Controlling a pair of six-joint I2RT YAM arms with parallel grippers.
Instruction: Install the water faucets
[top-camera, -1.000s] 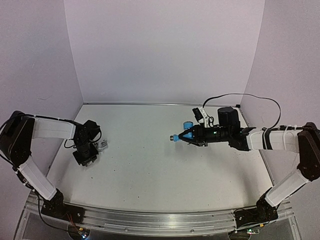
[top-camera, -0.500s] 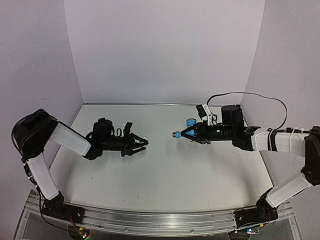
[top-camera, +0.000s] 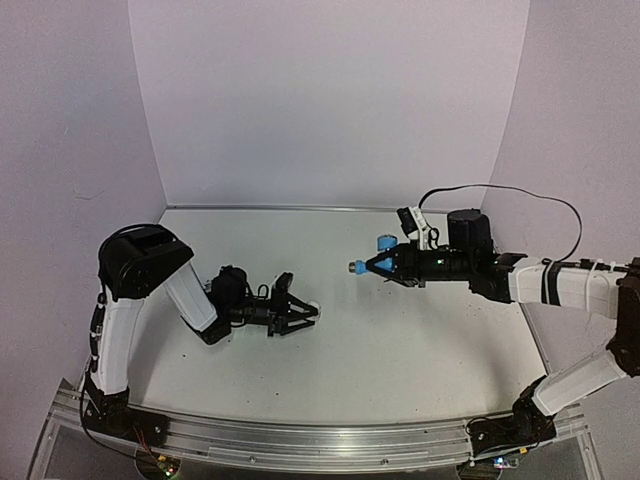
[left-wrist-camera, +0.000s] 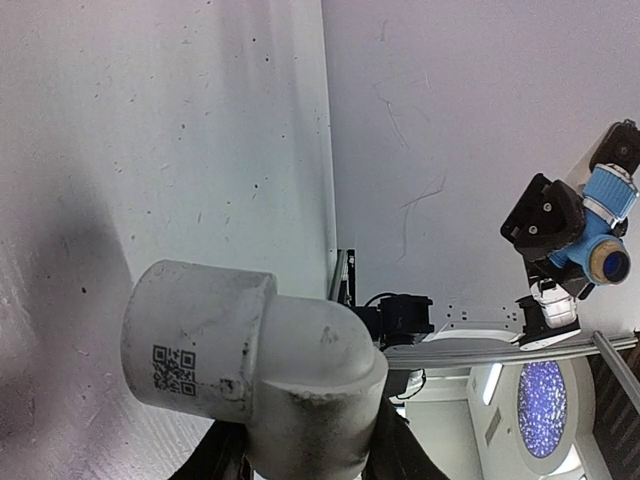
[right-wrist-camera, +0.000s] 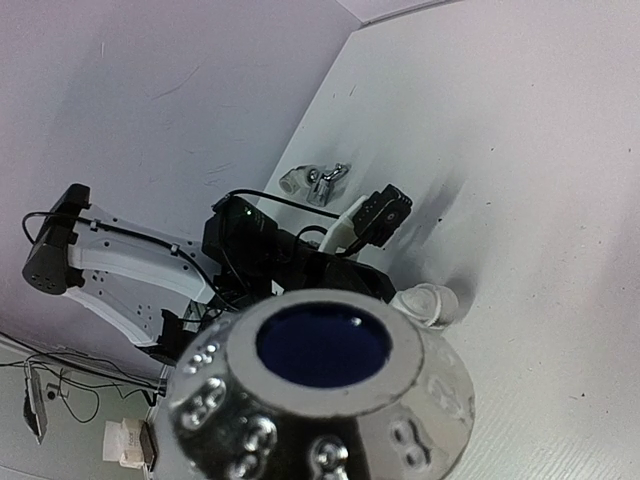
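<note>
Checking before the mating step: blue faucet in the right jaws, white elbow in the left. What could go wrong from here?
1. Misalignment: the blue faucet has its threaded end apart from the white elbow and offset from it in the top view. Closing in like this could cross-thread or glance off.
2. Slip: the left jaws grip the elbow by one end only, so a push from the faucet may twist it.

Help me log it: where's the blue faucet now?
Top view, right of centre: the blue faucet sits in the right gripper, facing the white elbow in the left gripper.
</note>
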